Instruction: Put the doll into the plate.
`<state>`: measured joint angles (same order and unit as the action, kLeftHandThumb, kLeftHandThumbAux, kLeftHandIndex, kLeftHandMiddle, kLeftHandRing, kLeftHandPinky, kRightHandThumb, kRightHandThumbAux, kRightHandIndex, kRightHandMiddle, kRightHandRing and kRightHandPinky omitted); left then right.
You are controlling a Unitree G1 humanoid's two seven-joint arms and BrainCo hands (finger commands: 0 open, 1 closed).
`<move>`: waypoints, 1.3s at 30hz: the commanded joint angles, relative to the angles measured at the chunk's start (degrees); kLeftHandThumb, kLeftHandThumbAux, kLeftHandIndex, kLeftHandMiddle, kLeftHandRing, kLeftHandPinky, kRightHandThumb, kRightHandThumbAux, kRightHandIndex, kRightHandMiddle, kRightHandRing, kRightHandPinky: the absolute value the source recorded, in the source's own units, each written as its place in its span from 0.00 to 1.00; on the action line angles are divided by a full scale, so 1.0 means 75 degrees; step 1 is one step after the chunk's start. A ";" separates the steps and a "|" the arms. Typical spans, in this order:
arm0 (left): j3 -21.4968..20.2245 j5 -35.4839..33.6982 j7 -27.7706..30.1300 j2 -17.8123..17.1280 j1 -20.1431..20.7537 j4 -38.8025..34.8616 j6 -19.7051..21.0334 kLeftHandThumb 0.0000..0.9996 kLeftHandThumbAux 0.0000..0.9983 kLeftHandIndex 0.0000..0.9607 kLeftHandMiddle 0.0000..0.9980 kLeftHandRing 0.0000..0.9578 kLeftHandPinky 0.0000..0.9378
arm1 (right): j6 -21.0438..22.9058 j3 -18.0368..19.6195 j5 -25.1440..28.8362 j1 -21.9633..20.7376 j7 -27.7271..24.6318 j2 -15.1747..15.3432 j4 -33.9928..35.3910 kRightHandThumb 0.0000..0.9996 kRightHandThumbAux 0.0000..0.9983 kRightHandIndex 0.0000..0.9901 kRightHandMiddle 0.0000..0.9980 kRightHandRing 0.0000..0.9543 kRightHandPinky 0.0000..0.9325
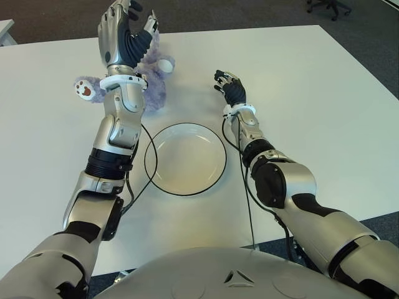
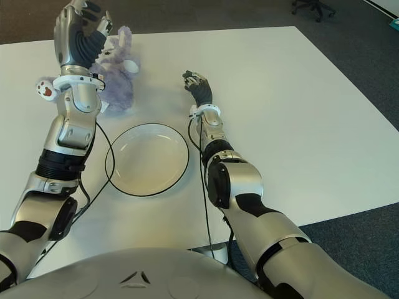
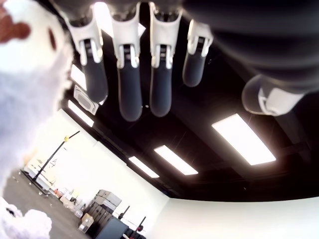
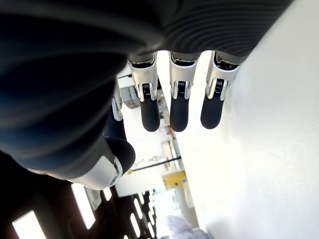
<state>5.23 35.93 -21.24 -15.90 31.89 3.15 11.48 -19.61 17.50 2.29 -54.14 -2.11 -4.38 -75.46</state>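
A: The left hand (image 1: 121,31) is hovering raised, its 4 fingers (image 3: 132,99) and thumb spread and holding nothing. Where's the doll?

B: The purple plush doll (image 1: 153,84) is lying on the white table (image 1: 312,93) just behind those fingers, ungrasped. The white plate (image 1: 186,159) is waiting empty nearer the robot.

A: The right hand (image 1: 230,87) is showing beside the plate's right, fingers relaxed, idle.

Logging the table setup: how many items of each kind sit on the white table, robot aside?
Purple plush doll with white paws: 1
White round plate with dark rim: 1
Total: 2
Neither the left hand nor the right hand holds anything.
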 commanded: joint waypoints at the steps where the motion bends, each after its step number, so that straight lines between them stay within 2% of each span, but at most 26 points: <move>1: -0.0089 -0.0092 0.0031 0.0054 -0.0317 -0.0019 -0.0040 0.45 0.32 0.17 0.35 0.36 0.33 | 0.0433 0.0012 -0.0020 0.0316 0.0114 -0.0293 -0.0305 0.71 0.73 0.41 0.17 0.15 0.19; 9: -0.0139 -0.0129 -0.0093 0.0074 -0.0419 0.0169 -0.0239 0.42 0.33 0.17 0.35 0.35 0.35 | 0.0481 0.0065 0.0051 0.0301 0.0072 -0.0282 -0.0306 0.71 0.73 0.41 0.18 0.16 0.21; 16: -0.0204 -0.0183 -0.0183 0.0012 -0.0431 0.0434 -0.0625 0.37 0.32 0.15 0.33 0.33 0.27 | 0.0402 0.0020 -0.0013 0.0293 0.0116 -0.0270 -0.0304 0.71 0.73 0.41 0.18 0.17 0.21; 20: -0.0300 -0.0267 -0.0199 0.0048 -0.0488 0.0496 -0.0734 0.33 0.31 0.13 0.31 0.31 0.23 | 0.0317 0.0182 0.0098 0.0480 -0.0041 -0.0214 -0.0336 0.71 0.73 0.41 0.19 0.17 0.21; 23: -0.0436 -0.0419 -0.0175 0.0179 -0.0583 0.0435 -0.0679 0.32 0.32 0.11 0.29 0.28 0.20 | 0.0429 0.0022 -0.0054 0.0257 0.0150 -0.0177 -0.0289 0.70 0.73 0.41 0.18 0.16 0.20; 33: -0.0595 -0.0664 -0.0334 0.0444 -0.0677 0.0521 -0.0821 0.39 0.31 0.04 0.24 0.23 0.15 | 0.0358 -0.0028 -0.0055 0.0233 0.0167 -0.0184 -0.0281 0.70 0.73 0.41 0.17 0.14 0.18; 39: -0.0639 -0.0749 -0.0746 0.0568 -0.0676 0.0992 -0.1136 0.42 0.30 0.05 0.21 0.19 0.12 | 0.0377 -0.0118 -0.0158 0.0288 0.0274 -0.0167 -0.0306 0.70 0.73 0.41 0.17 0.15 0.20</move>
<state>0.76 31.24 -25.16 -12.63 28.05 7.54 3.75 -19.61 16.79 1.79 -54.32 -0.86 -4.32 -75.55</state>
